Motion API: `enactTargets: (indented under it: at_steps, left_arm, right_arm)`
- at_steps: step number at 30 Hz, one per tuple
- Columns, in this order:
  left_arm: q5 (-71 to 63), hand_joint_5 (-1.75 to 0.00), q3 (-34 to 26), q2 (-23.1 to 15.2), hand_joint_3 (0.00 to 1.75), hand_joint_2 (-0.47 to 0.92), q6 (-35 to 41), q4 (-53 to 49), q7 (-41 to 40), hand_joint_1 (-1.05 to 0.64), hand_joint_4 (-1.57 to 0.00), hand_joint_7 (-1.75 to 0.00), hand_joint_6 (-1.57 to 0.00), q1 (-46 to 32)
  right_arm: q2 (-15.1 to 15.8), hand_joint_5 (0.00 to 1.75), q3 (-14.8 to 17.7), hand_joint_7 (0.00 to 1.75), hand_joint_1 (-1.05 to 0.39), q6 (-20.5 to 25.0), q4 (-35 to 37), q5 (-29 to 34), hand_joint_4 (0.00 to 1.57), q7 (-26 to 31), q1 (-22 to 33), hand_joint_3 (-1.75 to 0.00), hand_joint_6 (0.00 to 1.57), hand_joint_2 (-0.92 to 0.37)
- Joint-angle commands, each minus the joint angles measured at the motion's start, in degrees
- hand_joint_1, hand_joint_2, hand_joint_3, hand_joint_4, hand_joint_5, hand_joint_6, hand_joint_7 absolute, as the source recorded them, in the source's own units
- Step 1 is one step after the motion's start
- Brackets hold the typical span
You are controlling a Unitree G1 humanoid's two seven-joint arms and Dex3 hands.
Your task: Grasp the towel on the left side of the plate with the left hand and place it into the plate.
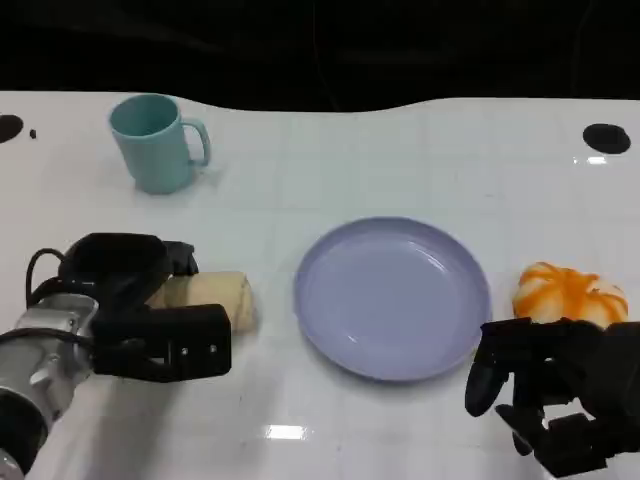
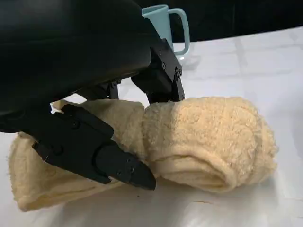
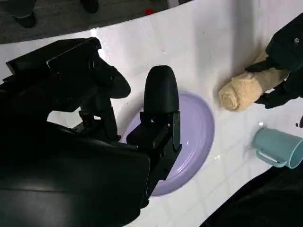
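Note:
A rolled beige towel (image 1: 222, 297) lies on the white table just left of the lavender plate (image 1: 390, 300). My left hand (image 1: 140, 310) covers the roll's left end. In the left wrist view its fingers (image 2: 161, 85) press the towel (image 2: 208, 137) from the far side while the thumb (image 2: 94, 156) lies across its near side, so the roll is gripped between them and still rests on the table. My right hand (image 1: 560, 390) hovers at the plate's near right edge with fingers apart and nothing in them. The right wrist view shows the plate (image 3: 196, 127), the towel (image 3: 239, 90) and the left hand (image 3: 284, 47).
A teal mug (image 1: 155, 140) stands at the back left, behind the towel. An orange-and-white striped round object (image 1: 568, 293) sits right of the plate, just beyond my right hand. Bare white table runs between the mug and the plate.

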State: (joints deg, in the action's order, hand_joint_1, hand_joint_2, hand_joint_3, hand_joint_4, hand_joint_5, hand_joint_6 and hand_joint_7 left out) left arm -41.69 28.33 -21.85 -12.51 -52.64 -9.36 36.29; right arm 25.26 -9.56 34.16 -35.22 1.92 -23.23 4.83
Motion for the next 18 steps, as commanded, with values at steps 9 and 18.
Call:
enactTargets:
  at_steps: [9, 18]
  left_arm:
    - [2.7, -1.75, -5.3, -1.6, 0.5, 0.74, 0.5, 11.3, -3.8, -0.21, -0.83, -1.65, -0.62, -4.3]
    - [3.9, -1.75, -6.4, 0.5, 0.94, 0.55, -0.3, 22.2, -2.2, -0.2, -0.85, -1.75, -0.63, -5.3]
  right_arm:
    - [0.6, 1.66, 1.0, 1.42, 0.03, -0.1, -0.6, -0.4, 0.69, -0.3, 0.3, -0.99, 0.68, -0.63]
    - [0.8, 1.68, 1.0, 1.43, 0.03, 0.8, -1.0, -0.3, 0.68, -0.3, 0.2, -1.0, 0.67, -0.62]
